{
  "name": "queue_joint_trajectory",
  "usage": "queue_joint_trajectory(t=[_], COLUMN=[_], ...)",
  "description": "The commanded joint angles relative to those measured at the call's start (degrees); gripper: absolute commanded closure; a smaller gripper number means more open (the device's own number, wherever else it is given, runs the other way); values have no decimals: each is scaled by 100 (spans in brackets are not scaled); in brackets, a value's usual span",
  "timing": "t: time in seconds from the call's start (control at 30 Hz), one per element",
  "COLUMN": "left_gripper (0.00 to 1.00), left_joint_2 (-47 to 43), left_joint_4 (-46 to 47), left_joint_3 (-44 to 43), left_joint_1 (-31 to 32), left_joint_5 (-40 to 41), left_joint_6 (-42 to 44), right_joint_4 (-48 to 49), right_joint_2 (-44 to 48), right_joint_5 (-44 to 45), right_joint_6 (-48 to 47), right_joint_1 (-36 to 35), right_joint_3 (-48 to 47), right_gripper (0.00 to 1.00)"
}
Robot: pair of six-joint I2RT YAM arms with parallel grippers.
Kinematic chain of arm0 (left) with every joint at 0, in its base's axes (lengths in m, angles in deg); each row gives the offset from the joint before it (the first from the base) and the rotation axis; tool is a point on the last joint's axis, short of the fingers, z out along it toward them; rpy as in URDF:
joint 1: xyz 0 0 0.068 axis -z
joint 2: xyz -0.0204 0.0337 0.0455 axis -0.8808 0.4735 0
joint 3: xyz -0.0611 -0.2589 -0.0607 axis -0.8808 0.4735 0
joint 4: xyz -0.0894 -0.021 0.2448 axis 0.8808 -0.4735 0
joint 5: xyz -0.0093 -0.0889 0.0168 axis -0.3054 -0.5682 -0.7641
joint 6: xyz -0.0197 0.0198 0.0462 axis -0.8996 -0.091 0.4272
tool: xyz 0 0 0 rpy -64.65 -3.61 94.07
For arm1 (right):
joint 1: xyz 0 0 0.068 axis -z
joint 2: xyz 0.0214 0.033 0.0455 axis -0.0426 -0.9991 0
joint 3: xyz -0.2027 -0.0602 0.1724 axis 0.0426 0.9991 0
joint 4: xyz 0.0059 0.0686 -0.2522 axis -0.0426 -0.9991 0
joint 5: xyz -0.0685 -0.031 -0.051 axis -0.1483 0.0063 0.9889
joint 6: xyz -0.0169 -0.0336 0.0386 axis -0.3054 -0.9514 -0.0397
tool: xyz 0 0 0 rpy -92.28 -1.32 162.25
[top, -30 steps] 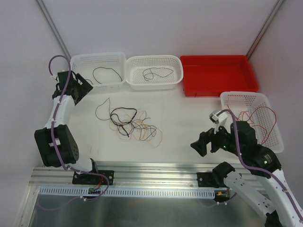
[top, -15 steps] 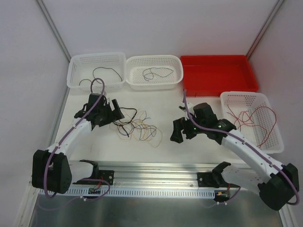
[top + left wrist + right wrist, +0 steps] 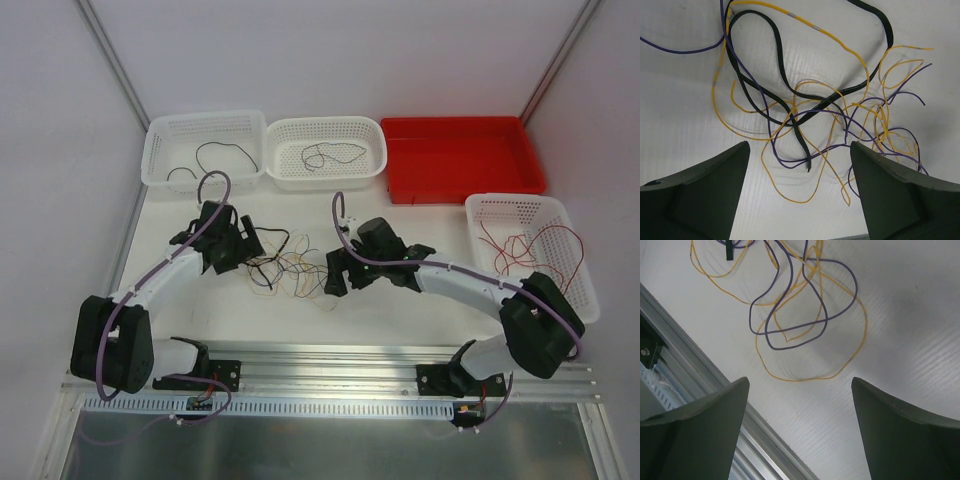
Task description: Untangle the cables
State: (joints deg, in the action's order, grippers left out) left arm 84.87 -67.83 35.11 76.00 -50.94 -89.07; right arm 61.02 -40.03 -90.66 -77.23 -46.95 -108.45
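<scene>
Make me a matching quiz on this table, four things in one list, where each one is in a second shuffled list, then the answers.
1 red cables
2 tangle of yellow, purple and black cables
3 red tray
4 left gripper

A at the back, beside the middle basket
B in the right basket
C over the tangle's left end
D on the table, partly under the right gripper

Pairs: 1-B, 2-D, 3-A, 4-C

White basket [image 3: 205, 117] upper left, second basket [image 3: 325, 124] top centre, red tray [image 3: 460, 122] upper right, third basket [image 3: 515, 199] right edge, counter [image 3: 300, 208], rail [image 3: 330, 356] below.
</scene>
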Motion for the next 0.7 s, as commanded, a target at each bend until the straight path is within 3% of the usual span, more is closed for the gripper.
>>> queue_joint_trajectory(t=[0.0,0.33,0.67], left_gripper=[18,18,18], left_joint_2=[164,409,472], left_joint_4=[176,325,334], left_joint_3=[-356,-761,-745], left_joint_1=[24,103,94], left_joint_5=[163,197,389], left_joint_6=[-224,-532,-348], right_joint_4=[682,885,1209], right_joint_2=[-164,-797,-1860], right_joint_5=[107,-16,-421], right_joint_6=[161,-15,-200], right_joint_1=[-145,-400,-444], right_joint_3=[-361,-915,-2189], right_gripper=[13,19,31])
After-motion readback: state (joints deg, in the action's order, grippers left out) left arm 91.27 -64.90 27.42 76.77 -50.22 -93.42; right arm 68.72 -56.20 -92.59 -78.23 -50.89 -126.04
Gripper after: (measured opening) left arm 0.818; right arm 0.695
